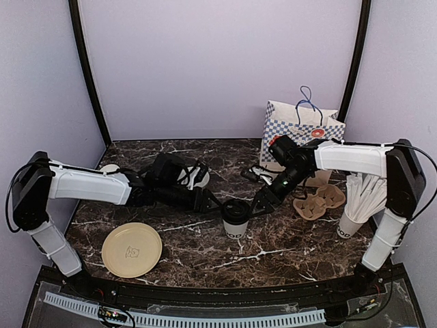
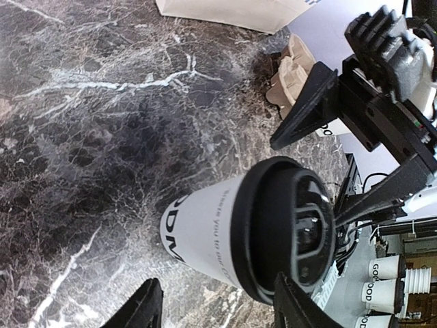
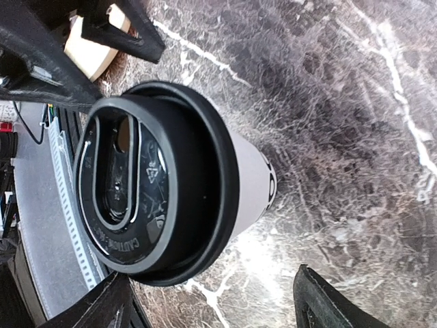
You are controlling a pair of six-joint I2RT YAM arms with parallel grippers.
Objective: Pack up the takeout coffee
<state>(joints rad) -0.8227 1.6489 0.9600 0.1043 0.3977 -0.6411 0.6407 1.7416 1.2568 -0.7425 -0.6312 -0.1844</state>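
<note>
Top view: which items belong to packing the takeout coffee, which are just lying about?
Job:
- white paper cup with black plastic lid
- likely also brown moulded-pulp cup carrier and blue-checked paper bag

Lying about:
- round beige plate
- white paper cup stuffed with long white sticks

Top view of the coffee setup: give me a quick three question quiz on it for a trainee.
1. True or false: the cup in the middle of the table wears a black lid.
2. What lies flat near the base of the left arm? A) yellow plate B) spoon C) napkin
3. Fill in: the checked paper bag stands at the back ___.
Key: 1 true; 2 A; 3 right.
</note>
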